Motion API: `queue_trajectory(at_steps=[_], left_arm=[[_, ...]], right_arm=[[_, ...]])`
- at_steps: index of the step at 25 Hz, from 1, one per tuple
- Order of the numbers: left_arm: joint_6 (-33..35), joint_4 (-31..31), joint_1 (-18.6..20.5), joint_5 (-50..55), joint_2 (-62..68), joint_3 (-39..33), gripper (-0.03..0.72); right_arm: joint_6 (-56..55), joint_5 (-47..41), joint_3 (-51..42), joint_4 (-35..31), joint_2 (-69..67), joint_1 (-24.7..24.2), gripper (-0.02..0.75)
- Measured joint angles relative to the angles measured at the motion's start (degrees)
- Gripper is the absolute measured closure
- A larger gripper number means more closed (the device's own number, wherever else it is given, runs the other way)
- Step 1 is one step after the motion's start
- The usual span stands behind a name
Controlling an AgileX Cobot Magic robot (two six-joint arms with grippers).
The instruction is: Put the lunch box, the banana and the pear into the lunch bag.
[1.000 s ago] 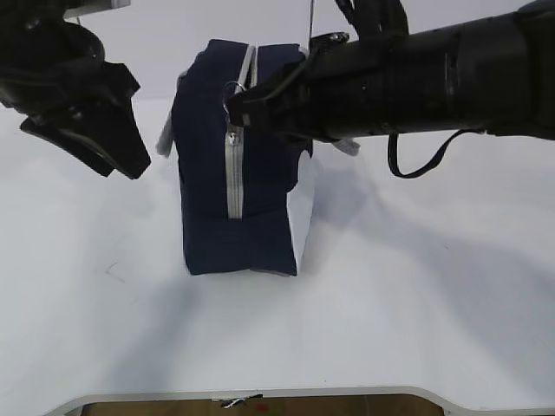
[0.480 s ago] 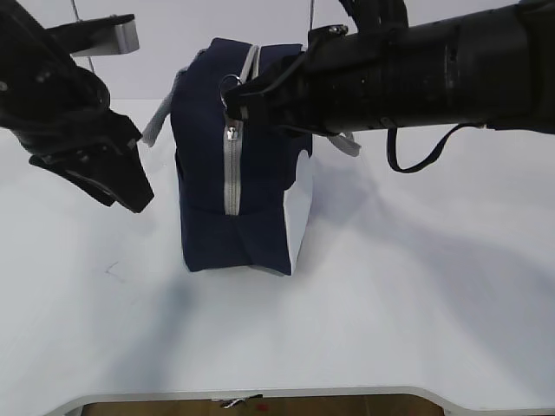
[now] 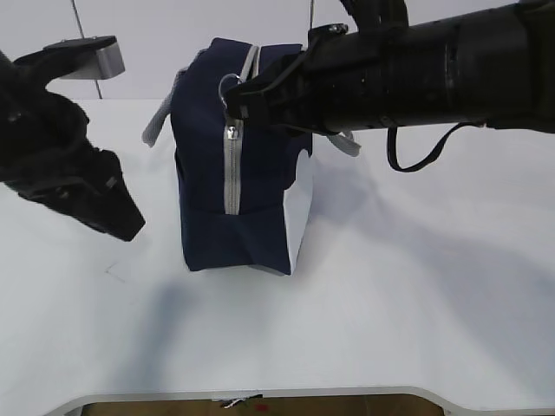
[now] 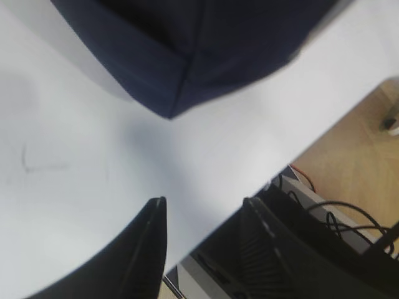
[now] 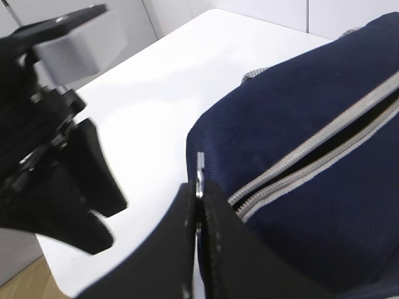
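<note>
Nearest the exterior camera was only the bare white tabletop (image 3: 364, 329), which I had kept free as working room in front of the bag. Further in, on my left, the left gripper (image 4: 202, 215) was well above the table with its black jaws partly apart and nothing between them, near the bottom corner of the bag but not touching it; I judged it was on its way down beside the bag. Centre, the large boxy navy-blue fabric lunch bag (image 3: 251, 165) stood on the table with its white end panel (image 3: 297, 208) turned right and its grey zipper (image 3: 231, 173) facing the camera. At the bag's top, the right gripper (image 5: 198, 193) was pinched shut on the metal ring pull (image 3: 231, 85), held so as to run the zipper open; the right wrist view showed a dark gap between the zipper tapes. Lunch box, banana and pear were not in view.
</note>
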State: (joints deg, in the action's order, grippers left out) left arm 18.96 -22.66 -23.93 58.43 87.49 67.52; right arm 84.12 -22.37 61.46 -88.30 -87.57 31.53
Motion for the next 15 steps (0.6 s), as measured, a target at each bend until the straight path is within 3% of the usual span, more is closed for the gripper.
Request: queue_trajectory(at_steps=[8, 15], left_arm=[[0.0, -1.5, 0.0, 8.0, -1.7, -2.2, 0.393], [-0.3, -2.8, 0.0, 6.6, -1.8, -2.2, 0.435]], right_arm=[[0.0, 0.0, 0.0, 0.0, 0.0, 0.0, 0.721], [0.0, 0.0, 0.0, 0.0, 0.0, 0.0, 0.721]])
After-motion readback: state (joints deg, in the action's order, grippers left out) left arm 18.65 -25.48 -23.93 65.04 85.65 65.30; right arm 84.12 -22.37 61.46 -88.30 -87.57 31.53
